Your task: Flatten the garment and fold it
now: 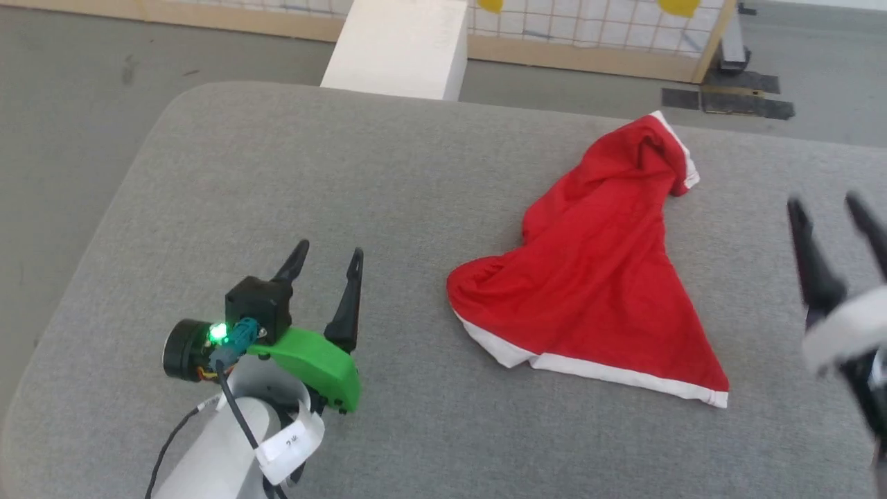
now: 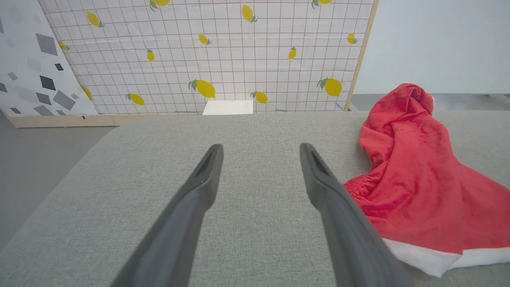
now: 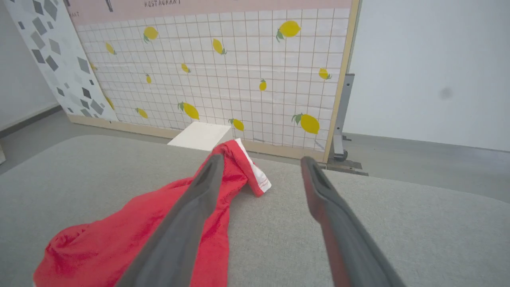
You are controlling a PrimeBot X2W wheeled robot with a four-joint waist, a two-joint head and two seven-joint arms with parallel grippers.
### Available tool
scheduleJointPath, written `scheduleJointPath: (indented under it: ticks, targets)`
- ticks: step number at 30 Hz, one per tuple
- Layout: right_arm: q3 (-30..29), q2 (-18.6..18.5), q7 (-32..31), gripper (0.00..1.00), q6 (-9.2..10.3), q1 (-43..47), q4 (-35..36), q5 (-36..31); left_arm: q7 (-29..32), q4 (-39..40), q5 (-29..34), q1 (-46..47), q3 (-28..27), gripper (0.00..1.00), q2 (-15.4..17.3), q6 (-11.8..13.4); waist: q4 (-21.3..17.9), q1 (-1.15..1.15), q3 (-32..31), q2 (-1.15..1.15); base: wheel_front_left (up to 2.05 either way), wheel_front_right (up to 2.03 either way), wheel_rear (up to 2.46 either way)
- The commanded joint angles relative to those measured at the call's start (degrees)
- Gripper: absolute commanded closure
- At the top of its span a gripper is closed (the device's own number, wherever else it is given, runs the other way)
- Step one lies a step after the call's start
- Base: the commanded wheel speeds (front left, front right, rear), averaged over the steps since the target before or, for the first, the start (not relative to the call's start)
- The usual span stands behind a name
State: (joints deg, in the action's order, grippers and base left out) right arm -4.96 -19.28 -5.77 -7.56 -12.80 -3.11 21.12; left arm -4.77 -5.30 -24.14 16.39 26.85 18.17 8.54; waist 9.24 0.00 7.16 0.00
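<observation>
Surface: grey padded table [image 1: 277, 173]. Beyond its far edge, at 12 o'clock, stand a white block [image 1: 398, 48] and a lemon-print panel [image 2: 239, 59].
Garment position: the garment [image 1: 596, 277] lies on the table right of centre, towards 2 o'clock from the middle. No gripper touches it.
Garment condition: not flat. It is bunched into a rough triangle whose crumpled peak points to 1 o'clock. The white hem band [image 1: 610, 371] runs along the near side, from 7 to 5 o'clock.
Left gripper: the left gripper [image 1: 330, 248] hovers at 8 o'clock of the garment, near but apart from it. Its fingers are spread and nothing is between them.
Right gripper: the right gripper [image 1: 823, 201] hangs at 3 o'clock of the garment, above the table. Its fingers are spread and hold nothing.
Step in hand: judged to be the flattening stage, with no fold made.
Next move calls for: each gripper to pick up an outer edge, the left at the rounded 9 o'clock lobe and the right near the peak or the 5 o'clock corner. They would then draw the cloth apart until it lies in one flat layer.
Risk: the thin fabric may bunch further if a finger drags it instead of pinching it.
</observation>
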Motion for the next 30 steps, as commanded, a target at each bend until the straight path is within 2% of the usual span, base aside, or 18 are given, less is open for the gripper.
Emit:
scheduleJointPath:
  ticks: [1,6,8,11,15,23,25,30]
  targets:
    - [-1.24,2.17,-0.94,0.0,0.08,3.26,2.1,-1.38,0.42,-0.08,-0.11,-0.84,0.41,0.0,0.48,-0.39,-0.75,0.0,-0.52,0.0,0.0,0.0,0.0]
    - [-4.64,10.19,-5.12,0.0,0.08,14.3,10.23,-5.48,0.42,0.41,0.66,-2.24,1.37,0.0,1.17,-0.09,-1.66,0.0,-0.49,0.0,0.0,0.0,0.0]
    - [-4.8,11.82,-7.03,0.0,0.08,16.98,12.18,-7.18,0.07,0.82,0.69,-2.94,1.45,0.0,1.27,0.18,-2.03,0.0,-0.25,0.0,0.0,0.0,0.0]
    - [-4.2,12.76,-10.86,0.0,0.08,19.29,13.59,-8.93,-0.16,1.31,0.72,-3.64,1.82,0.0,1.44,0.14,-2.26,0.0,0.16,0.0,0.0,0.0,0.0]
    - [-3.92,13.64,-19.72,0.0,0.08,20.09,13.51,-8.76,-0.19,2.01,0.83,-3.56,2.26,0.0,1.56,-0.01,-1.93,0.0,1.38,0.0,0.0,0.0,0.0]
    - [-5.03,14.89,-35.11,0.0,0.08,16.3,12.45,-9.0,-0.27,2.63,0.93,-2.31,3.04,0.0,0.86,-0.08,0.45,0.0,4.21,0.0,0.0,0.0,0.0]
    - [-5.86,15.63,-39.69,0.0,0.08,14.0,10.26,-8.73,-0.39,2.48,1.08,-1.55,3.57,0.0,0.32,-0.13,2.11,0.0,5.57,0.0,0.0,0.0,0.0]
    - [-6.73,16.04,-41.48,0.0,0.08,12.37,8.36,-9.29,-0.53,2.08,1.19,-1.13,3.91,0.0,0.05,0.07,3.59,0.0,6.89,0.0,0.0,0.0,0.0]
